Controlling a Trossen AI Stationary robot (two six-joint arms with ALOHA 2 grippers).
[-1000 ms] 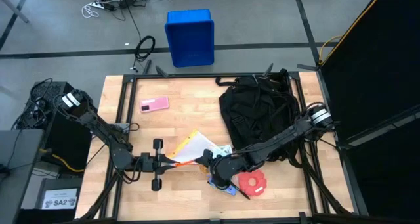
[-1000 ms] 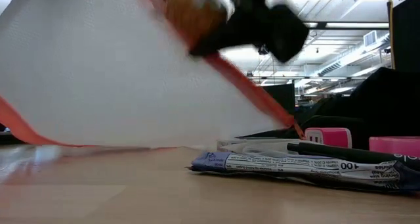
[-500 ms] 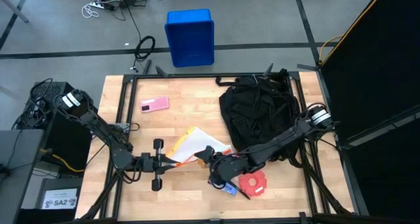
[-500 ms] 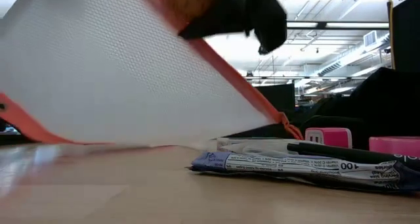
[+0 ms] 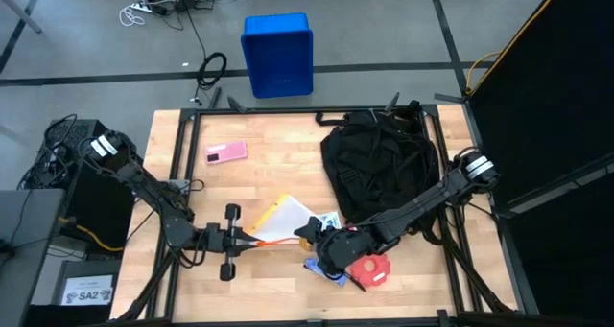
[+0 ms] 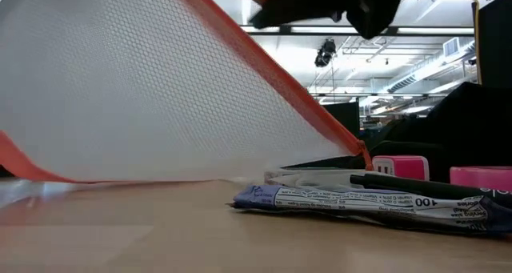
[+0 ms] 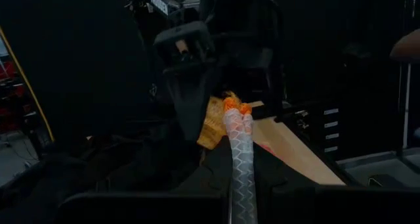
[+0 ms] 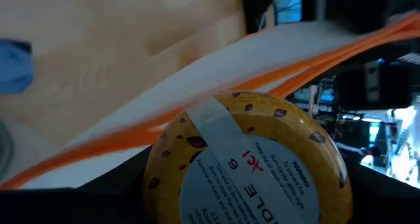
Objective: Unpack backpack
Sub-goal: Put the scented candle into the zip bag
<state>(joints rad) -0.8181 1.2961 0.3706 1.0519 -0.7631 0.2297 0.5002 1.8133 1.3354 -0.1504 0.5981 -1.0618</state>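
Both my grippers work a white mesh pouch (image 5: 284,215) beside the black backpack (image 5: 379,164).
My left gripper (image 5: 246,238) pinches its orange-edged corner taut; my right gripper (image 5: 312,233) spans a yellow candle tin (image 8: 246,159) with wide-set fingers, apparently drawing it out.

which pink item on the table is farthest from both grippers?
The flat pink rectangle lying alone on bare wood left of the backpack; the red-pink one lies beside the right gripper.

The box (image 5: 85,292) beside the table reads "SA2"; the wrapper (image 6: 360,201) on the table shows "100".
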